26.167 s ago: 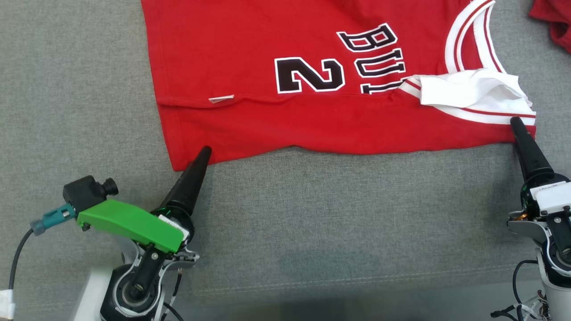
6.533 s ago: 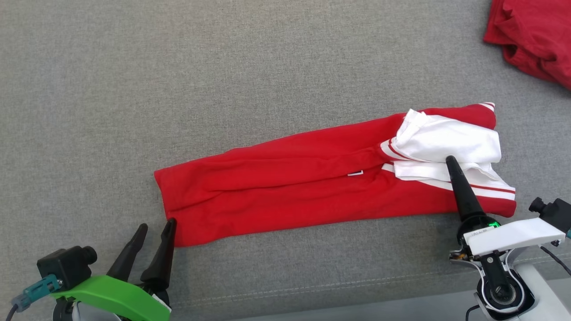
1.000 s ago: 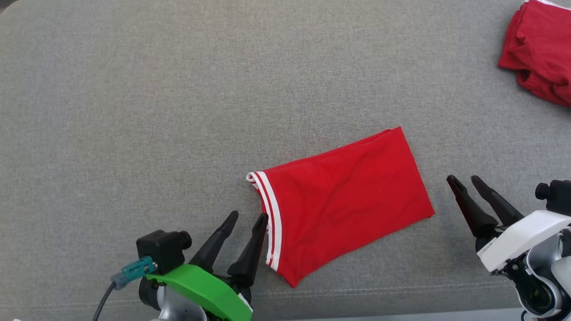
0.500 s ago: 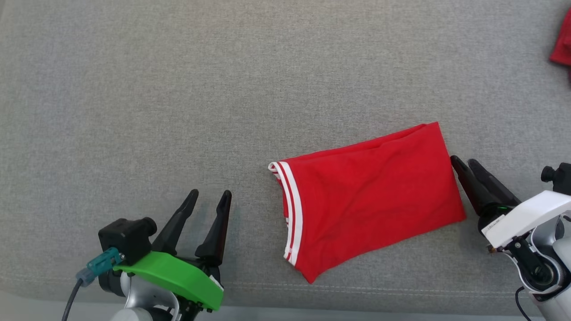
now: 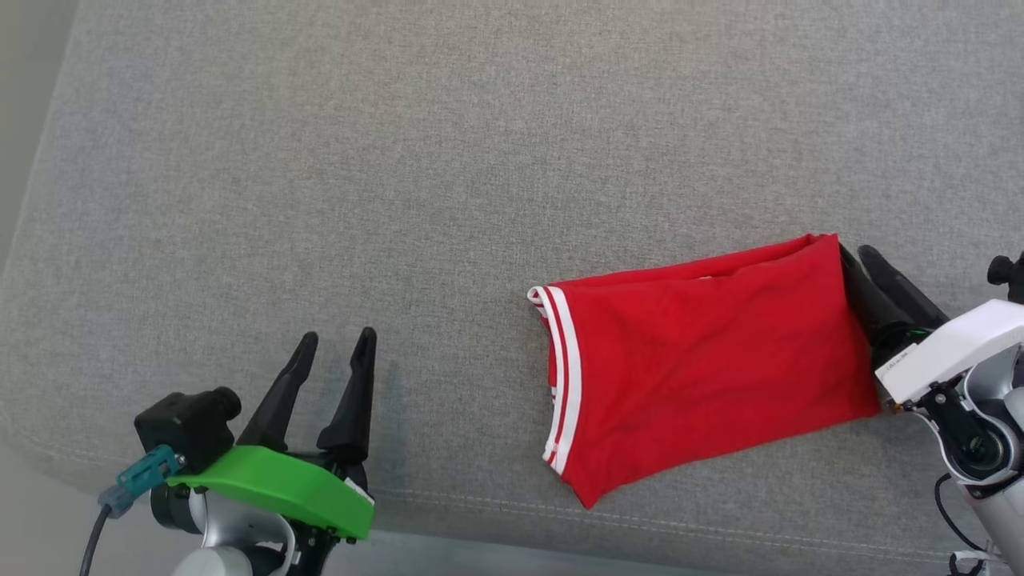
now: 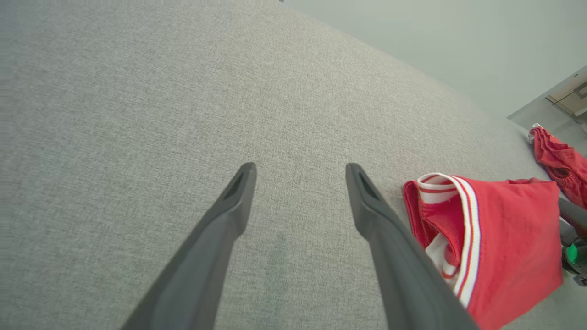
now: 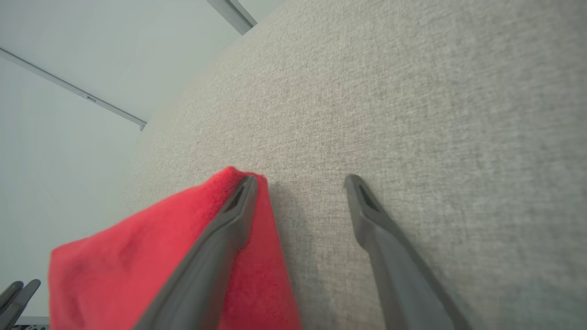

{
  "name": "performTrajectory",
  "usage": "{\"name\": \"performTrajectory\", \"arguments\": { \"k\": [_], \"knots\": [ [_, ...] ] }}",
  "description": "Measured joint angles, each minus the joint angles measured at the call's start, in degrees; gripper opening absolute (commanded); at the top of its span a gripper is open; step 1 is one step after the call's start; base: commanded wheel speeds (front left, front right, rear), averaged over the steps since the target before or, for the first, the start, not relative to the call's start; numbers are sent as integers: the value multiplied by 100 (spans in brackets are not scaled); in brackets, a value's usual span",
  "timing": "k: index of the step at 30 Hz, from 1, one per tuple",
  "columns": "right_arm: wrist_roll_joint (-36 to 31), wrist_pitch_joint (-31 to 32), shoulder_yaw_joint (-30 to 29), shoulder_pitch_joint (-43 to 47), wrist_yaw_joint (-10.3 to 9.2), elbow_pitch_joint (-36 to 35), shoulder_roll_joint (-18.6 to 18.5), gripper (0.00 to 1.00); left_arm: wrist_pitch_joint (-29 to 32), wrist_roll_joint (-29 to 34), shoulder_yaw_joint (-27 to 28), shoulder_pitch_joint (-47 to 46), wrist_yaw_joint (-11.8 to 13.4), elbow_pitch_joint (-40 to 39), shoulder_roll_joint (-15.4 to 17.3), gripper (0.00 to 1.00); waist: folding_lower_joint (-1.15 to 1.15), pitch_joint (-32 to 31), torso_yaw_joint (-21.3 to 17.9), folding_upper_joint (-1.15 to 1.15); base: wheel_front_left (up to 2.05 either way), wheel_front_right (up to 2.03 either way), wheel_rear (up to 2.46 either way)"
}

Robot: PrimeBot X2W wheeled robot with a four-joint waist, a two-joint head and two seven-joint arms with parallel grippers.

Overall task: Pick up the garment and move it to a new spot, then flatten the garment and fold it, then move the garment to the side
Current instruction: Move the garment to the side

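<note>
**A:** Head view. Where does the garment [image 5: 704, 360] lie?

**B:** It is folded to a red oblong on the grey bench [image 5: 480, 144]. The white-striped edge faces the left gripper [image 5: 337, 336], well apart from its fingers. The opposite edge touches the right gripper [image 5: 856, 254]. One finger there is against the cloth and the other is just beside it, on the outer side.

**A:** Finger state?

**B:** Both pairs are spread, and neither grips anything.

**A:** Left wrist view?

**B:** The left gripper [image 6: 300, 167] has its fingers wide apart over bare bench. The garment [image 6: 509, 229] lies outside the finger on this view's right, close to that finger and not between the two. The striped edge is nearest, with the layers gaping a little. A second red cloth [image 6: 557, 158] lies well beyond the garment.

**A:** Right wrist view?

**B:** The right gripper [image 7: 301, 179] is spread. The finger on this view's left lies on the garment's [image 7: 114, 275] edge — red shows along both sides of it, with a narrow strip inside the gap. The other finger is over bare bench, clear of the cloth. Pressing or merely touching — cannot tell.
</note>
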Motion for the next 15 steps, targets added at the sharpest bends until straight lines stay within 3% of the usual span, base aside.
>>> {"name": "performTrajectory", "arguments": {
  "k": [15],
  "knots": [
    [127,-14,608,-73,52,-54,219,100,-45,-104,154,177,27,8,12,100,0,-171,-322,0,0,0,0]
  ]
}}
